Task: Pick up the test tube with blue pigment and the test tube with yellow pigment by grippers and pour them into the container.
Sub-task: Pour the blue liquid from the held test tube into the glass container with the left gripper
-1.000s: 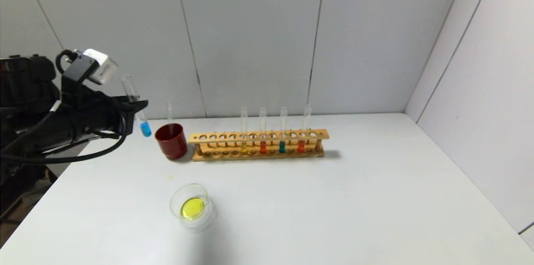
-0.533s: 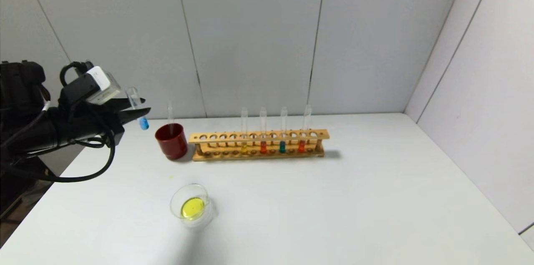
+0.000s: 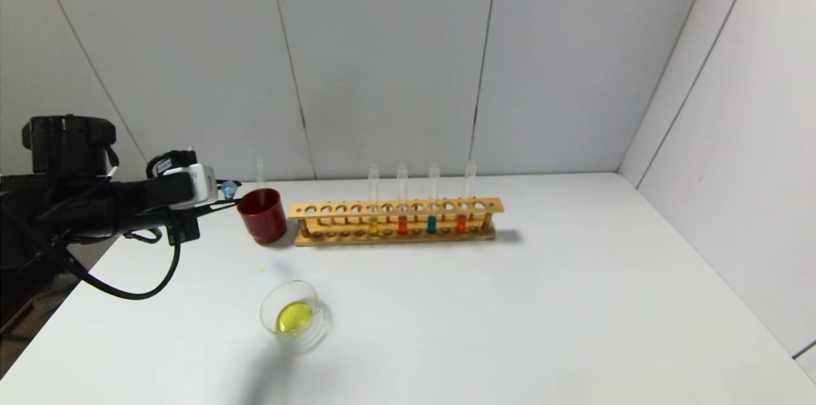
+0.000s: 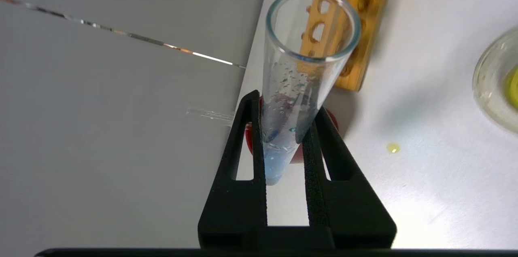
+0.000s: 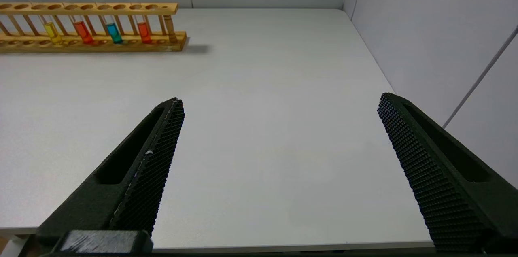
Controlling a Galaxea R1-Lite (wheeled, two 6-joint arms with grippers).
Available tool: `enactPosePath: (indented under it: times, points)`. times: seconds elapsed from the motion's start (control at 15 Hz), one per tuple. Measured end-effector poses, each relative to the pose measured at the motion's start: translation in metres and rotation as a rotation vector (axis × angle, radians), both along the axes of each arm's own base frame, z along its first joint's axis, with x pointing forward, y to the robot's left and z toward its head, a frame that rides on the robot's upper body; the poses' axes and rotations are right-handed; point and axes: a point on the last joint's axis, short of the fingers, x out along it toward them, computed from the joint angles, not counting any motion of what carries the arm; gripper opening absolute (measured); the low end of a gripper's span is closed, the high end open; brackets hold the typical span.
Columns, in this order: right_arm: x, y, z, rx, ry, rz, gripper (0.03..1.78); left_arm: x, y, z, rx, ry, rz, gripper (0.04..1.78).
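— Two ribbed black fingers (image 4: 259, 160) of the left gripper (image 4: 283, 143) are clamped on what?
— On the round-bottomed glass blue tube (image 4: 299, 75), held at the red cup's (image 3: 262, 216) nine o'clock.
— And the right gripper (image 5: 279, 107)?
— Spread wide.

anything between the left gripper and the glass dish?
Only bare table, plus one small yellow drop; left gripper holds the blue tube, dish nearer. Head view.

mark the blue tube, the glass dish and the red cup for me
test tube with blue pigment (image 4: 283, 143): left wrist view, lower wall, held in the left hand.
container (image 3: 280, 298): head view, clear rim.
red cup (image 3: 262, 219): head view, outer wall.
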Motion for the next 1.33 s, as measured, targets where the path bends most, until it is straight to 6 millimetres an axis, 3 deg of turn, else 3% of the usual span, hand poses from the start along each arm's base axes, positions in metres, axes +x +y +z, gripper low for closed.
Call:
enactPosePath:
  times: [0.33, 1.07, 1.33]
  points:
    - [0.0, 0.0, 0.0, 0.0, 0.0, 0.0, 1.75, 0.002, -0.003, -0.018, 0.15, -0.053, -0.088, 0.31]
    - [0.0, 0.0, 0.0, 0.0, 0.0, 0.0, 1.75, -0.013, -0.005, -0.04, 0.368, -0.129, -0.266, 0.31]
    - [0.0, 0.0, 0.0, 0.0, 0.0, 0.0, 1.75, -0.002, -0.01, -0.046, 0.412, -0.155, -0.317, 0.31]
